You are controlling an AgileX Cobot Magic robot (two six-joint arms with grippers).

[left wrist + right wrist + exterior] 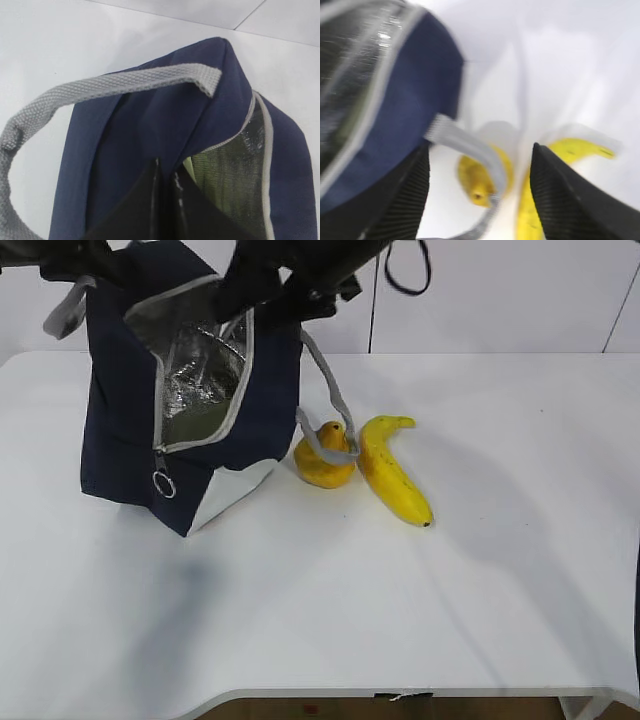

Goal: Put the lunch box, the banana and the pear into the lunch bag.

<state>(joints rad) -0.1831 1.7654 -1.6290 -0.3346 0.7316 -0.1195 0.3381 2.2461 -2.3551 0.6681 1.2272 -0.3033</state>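
The navy lunch bag stands at the table's left, its zipper open and the silver lining showing. Inside it a pale green patch, the lunch box, shows low down; a green sliver of it lies beside my left gripper. That gripper is shut on the bag's navy top edge. The pear and the banana lie side by side right of the bag. A grey handle drapes over the pear. My right gripper hangs open above the pear, with the banana under its right finger.
The bag's other grey handle arches over its top at the left. A ring pull hangs on the bag's front. The white table stretches bare to the right and front. The right arm crosses above the bag's mouth.
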